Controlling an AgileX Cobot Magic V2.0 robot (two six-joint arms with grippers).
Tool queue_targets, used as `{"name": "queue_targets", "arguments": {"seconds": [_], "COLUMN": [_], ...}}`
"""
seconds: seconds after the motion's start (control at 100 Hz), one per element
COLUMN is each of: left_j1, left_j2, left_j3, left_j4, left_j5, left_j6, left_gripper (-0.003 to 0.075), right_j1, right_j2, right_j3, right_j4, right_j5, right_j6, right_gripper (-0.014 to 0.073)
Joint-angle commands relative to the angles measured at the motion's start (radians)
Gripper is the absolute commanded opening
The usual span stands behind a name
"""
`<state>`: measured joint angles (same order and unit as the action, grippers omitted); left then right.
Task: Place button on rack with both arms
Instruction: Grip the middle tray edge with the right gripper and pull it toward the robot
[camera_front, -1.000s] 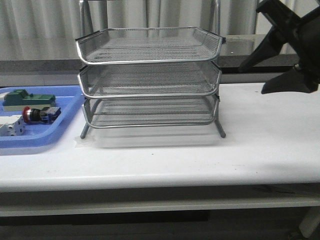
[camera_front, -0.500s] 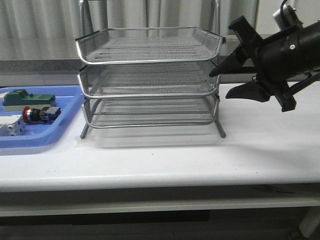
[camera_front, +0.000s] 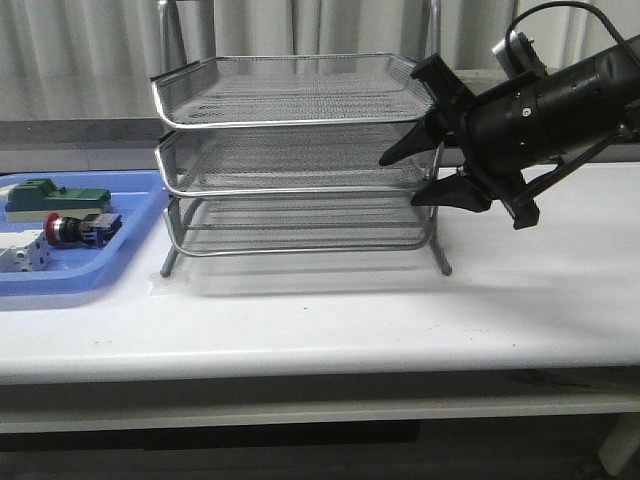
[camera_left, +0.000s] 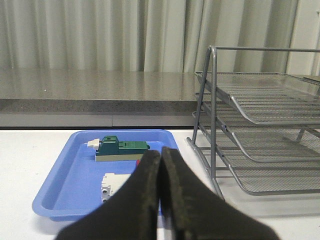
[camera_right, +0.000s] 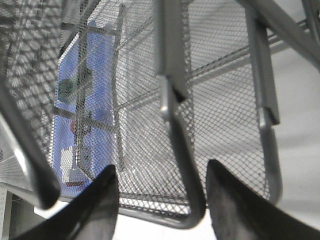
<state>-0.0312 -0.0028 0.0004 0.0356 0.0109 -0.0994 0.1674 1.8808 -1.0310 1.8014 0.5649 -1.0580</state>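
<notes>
The button (camera_front: 70, 228), red-capped with a black-and-blue body, lies in the blue tray (camera_front: 120, 258) at the far left. The silver three-tier rack (camera_front: 300, 120) stands mid-table. My right gripper (camera_front: 400, 181) is open at the rack's right side, level with the middle tier; a tray's rim corner (camera_right: 186, 200) sits between its fingers in the right wrist view, where the gripper (camera_right: 161, 171) points through the mesh. My left gripper (camera_left: 161, 153) is shut with nothing in it, short of the tray's near side. It hides all of the button (camera_left: 138, 162) except a red sliver.
A green block (camera_front: 55, 197) and a white block (camera_front: 22, 252) share the tray with the button. In the left wrist view the rack's frame post (camera_left: 212, 100) stands just right of the tray (camera_left: 60, 185). A grey counter and curtains lie behind the table.
My right arm has swung in from the far right edge to the rack's right side, its gripper open throughout. The button and tray have not moved.
</notes>
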Motion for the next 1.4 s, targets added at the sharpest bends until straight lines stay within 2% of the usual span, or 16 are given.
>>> {"name": "queue_targets", "arguments": {"seconds": [0.0, 0.23, 0.35, 0.91, 1.39], "left_j1": [-0.002, -0.002, -0.002, -0.002, -0.002], "left_j2": [-0.035, -0.035, -0.035, -0.035, -0.035], "left_j3": [0.047, 0.047, 0.047, 0.047, 0.047], "left_j4": [-0.001, -0.001, -0.001, -0.001, -0.001], "left_j5": [-0.081, -0.081, -0.081, -0.081, -0.081], "left_j6": [-0.008, -0.008, -0.008, -0.008, -0.008], "left_gripper": [-0.0020, -0.0020, -0.0020, -0.0020, -0.0020], "right_j1": [0.000, 0.000, 0.000, 0.000, 0.000], "right_j2": [-0.046, -0.046, -0.046, -0.063, -0.255], "right_j3": [-0.030, -0.030, -0.027, 0.116, 0.368], "right_j4": [0.073, 0.073, 0.073, 0.059, 0.059], "right_j5": [0.043, 0.040, 0.040, 0.125, 0.138], "right_j6": [-0.014, -0.014, -0.014, -0.049, -0.116], "right_gripper": [0.0374, 0.0103, 0.0024, 0.0017, 0.0017]}}
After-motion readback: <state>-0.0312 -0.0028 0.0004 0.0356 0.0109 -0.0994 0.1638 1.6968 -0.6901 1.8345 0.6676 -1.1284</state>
